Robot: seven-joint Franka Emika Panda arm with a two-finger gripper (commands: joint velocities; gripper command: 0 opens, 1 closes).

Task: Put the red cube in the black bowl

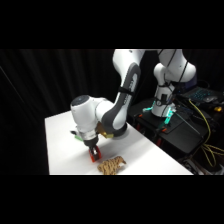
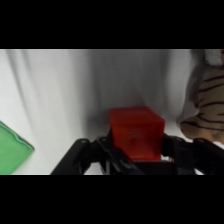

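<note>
Red cube (image 2: 136, 131) is shown nearest the wrist camera, seated between the two fingers of the gripper (image 2: 137, 156), whose black linkage is seen on either side of it; the fingers are judged closed narrowly on the block, though actual contact cannot be confirmed. Just beside the cube, a tan striped toy (image 2: 207, 107) is seen at one edge and a flat green block (image 2: 12, 150) at the other. In the side view the gripper (image 1: 93, 153) is lowered to the white table (image 1: 60, 145), with the red cube (image 1: 93, 158) at its tips, at or just above the surface, and the striped toy (image 1: 111, 165) close by. The black bowl is partly visible behind the gripper in the side view. The task is judged to be at the grasp stage: lifting, carrying and release into the bowl are left
</note>
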